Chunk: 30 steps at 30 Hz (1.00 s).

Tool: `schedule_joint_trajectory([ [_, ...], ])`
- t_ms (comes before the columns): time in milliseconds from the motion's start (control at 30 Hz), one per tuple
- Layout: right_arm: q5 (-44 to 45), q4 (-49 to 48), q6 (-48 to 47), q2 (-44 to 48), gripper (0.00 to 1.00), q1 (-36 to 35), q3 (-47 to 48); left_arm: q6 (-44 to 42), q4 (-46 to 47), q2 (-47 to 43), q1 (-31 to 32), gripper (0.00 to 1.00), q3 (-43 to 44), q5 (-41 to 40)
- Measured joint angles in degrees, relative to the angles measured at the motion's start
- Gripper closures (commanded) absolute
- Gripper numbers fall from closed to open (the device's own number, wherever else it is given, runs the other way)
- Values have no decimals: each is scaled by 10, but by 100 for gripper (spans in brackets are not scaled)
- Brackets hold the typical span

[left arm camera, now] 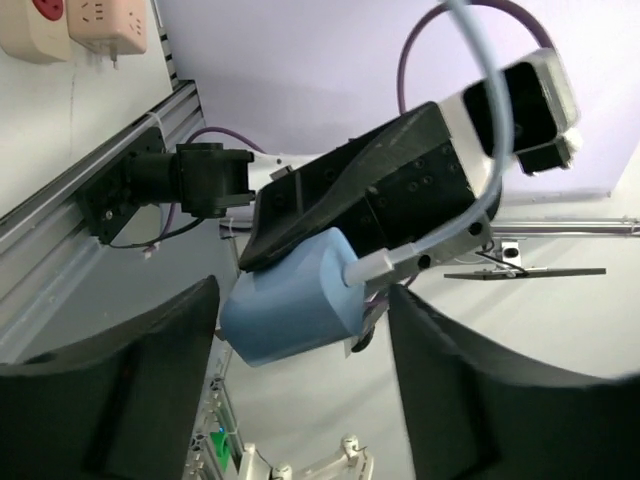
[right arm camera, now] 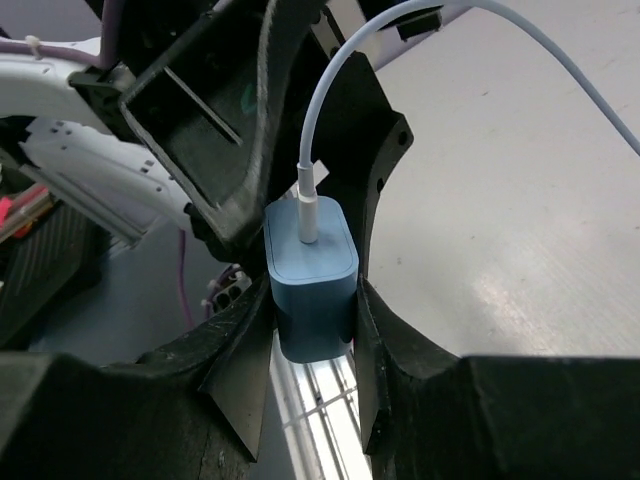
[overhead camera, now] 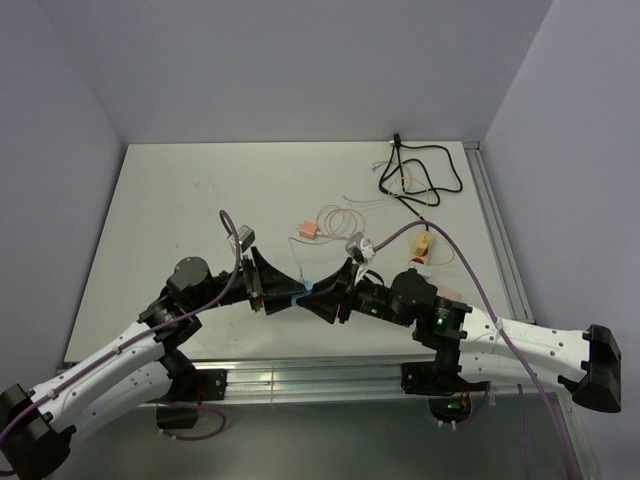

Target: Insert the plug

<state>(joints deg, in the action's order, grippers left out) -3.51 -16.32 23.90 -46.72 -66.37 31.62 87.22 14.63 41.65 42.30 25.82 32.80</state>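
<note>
A blue charger plug point(right arm camera: 312, 285) with a white cable point(right arm camera: 330, 95) in its top sits clamped between my right gripper's point(right arm camera: 312, 335) two black fingers. The top view shows the plug point(overhead camera: 308, 288) held above the table's near part, where both grippers meet. My left gripper point(left arm camera: 300, 400) is open, its fingers spread wide on either side just short of the plug point(left arm camera: 290, 305), not touching it. A beige power strip point(left arm camera: 70, 25) lies on the table at the upper left of the left wrist view.
A socket block point(overhead camera: 425, 248) lies right of centre, a small pink object point(overhead camera: 307, 230) with thin wires near the middle, and a coiled black cable point(overhead camera: 415, 175) at the far right. An aluminium rail point(overhead camera: 300, 378) runs along the near edge.
</note>
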Motion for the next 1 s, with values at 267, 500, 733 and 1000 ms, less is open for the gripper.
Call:
schedule_joint_trajectory([
  [267,-42,37,40,64,100,23,-20,-92,-94,-84,5,1,13,-28],
  [500,-109,154,103,105,100,74,1,-182,-135,-123,6,35,26,-68],
  [733,-122,183,237,160,100,108,10,-276,-72,-117,68,35,21,-119],
  [1000,-116,116,344,149,100,108,6,-334,83,-46,163,30,16,-184],
])
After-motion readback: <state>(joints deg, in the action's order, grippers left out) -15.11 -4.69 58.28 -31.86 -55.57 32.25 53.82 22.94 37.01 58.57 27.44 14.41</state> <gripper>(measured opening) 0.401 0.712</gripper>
